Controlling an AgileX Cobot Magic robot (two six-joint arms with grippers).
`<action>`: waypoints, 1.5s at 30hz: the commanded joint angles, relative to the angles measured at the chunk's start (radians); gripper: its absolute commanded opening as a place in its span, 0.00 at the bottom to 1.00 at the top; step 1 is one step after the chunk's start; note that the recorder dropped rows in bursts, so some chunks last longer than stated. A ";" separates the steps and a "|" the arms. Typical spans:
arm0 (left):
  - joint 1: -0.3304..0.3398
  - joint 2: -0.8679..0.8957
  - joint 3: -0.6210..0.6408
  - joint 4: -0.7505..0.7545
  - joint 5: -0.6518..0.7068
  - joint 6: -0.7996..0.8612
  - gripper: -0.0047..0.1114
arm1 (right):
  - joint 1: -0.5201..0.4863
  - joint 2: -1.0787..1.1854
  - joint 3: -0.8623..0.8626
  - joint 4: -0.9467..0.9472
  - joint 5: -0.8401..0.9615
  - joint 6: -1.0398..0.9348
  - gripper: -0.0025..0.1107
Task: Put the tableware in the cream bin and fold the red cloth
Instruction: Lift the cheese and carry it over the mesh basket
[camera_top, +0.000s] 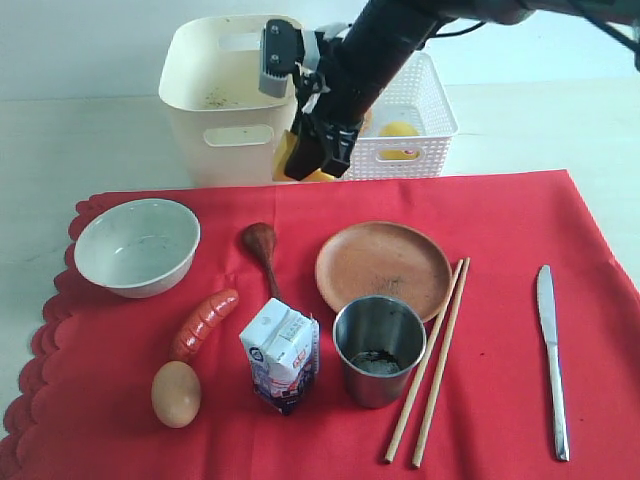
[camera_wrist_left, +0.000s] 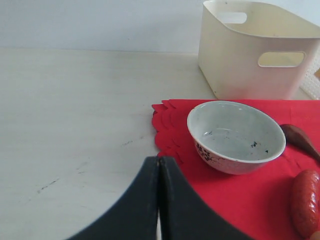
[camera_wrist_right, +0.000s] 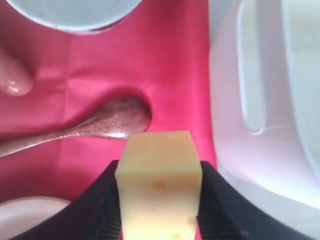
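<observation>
The red cloth (camera_top: 330, 420) lies spread on the table. On it are the pale bowl (camera_top: 137, 246), dark wooden spoon (camera_top: 264, 250), brown wooden plate (camera_top: 383, 268), steel cup (camera_top: 378, 348), chopsticks (camera_top: 432, 360) and silver knife (camera_top: 550, 350). The cream bin (camera_top: 225, 100) stands behind the cloth's far edge. My right gripper (camera_top: 318, 160) hangs between the bin and the white basket, shut on a yellow cheese block (camera_wrist_right: 159, 180), above the spoon (camera_wrist_right: 100, 122). My left gripper (camera_wrist_left: 159, 165) is shut and empty above the table.
A white lattice basket (camera_top: 425, 115) holding a lemon (camera_top: 399, 139) stands to the right of the bin. A sausage (camera_top: 205, 322), an egg (camera_top: 176, 393) and a milk carton (camera_top: 282, 355) lie on the cloth near the front.
</observation>
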 joint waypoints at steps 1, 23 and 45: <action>0.002 -0.005 0.002 -0.006 -0.009 -0.005 0.04 | 0.002 -0.081 -0.007 -0.019 0.008 0.062 0.03; 0.002 -0.005 0.002 -0.006 -0.009 -0.005 0.04 | 0.002 -0.217 -0.007 -0.402 -0.044 0.753 0.03; 0.002 -0.005 0.002 -0.006 -0.009 -0.005 0.04 | -0.163 -0.128 -0.007 -0.452 -0.247 1.221 0.03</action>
